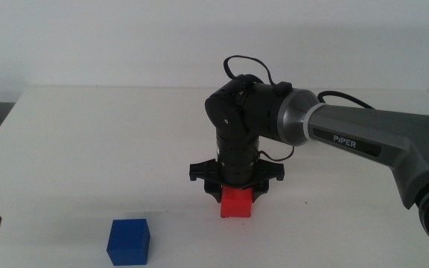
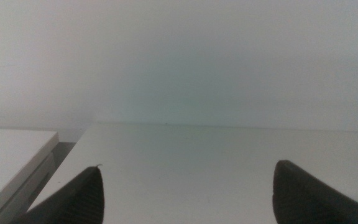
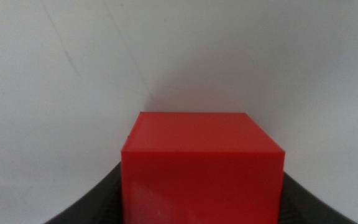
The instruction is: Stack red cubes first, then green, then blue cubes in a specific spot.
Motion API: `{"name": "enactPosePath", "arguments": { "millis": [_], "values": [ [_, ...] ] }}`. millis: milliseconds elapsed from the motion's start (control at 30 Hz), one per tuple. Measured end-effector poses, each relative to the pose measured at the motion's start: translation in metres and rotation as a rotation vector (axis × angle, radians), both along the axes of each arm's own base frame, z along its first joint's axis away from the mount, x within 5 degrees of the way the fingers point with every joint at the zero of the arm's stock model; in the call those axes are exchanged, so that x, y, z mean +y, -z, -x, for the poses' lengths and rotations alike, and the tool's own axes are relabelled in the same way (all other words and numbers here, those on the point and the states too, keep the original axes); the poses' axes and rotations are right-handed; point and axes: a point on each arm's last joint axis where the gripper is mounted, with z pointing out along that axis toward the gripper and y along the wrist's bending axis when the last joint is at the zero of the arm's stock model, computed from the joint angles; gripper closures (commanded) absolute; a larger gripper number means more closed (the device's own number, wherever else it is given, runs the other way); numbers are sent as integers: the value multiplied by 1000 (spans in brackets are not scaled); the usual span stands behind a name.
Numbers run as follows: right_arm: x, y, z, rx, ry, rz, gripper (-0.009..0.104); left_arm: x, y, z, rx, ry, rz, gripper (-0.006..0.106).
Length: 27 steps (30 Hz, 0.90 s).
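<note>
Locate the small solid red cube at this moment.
In the middle view the small solid red cube sits at table centre between the right gripper's jaws, right of the dark blue cube.

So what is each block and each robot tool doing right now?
red cube: on the table, held between the right tool's jaws.
blue cube: sitting alone on the table, nothing touching it.
right tool: down at the table, shut on the red cube.
left tool: waiting at the table's near left edge, jaws wide apart, nothing between them.
</note>
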Motion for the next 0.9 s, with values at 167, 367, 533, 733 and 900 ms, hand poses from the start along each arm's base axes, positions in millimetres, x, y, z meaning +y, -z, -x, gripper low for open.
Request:
{"name": "enactPosePath", "arguments": {
  "millis": [167,367,533,733,900],
  "values": [
    [0,1,-1,-6,-3,2,63,0,0,0,0,0,0,10],
    [0,1,-1,-8,-16,6,53,0,0,0,0,0,0,10],
    [0,1,-1,-8,-38,9,25,0,0,0,0,0,0,10],
    [0,1,-1,-8,-53,11,9,0,0,0,0,0,0,10],
    [-7,-44,6,-68,-114,-23,9,0,0,0,0,0,0,10]
  ]
}}
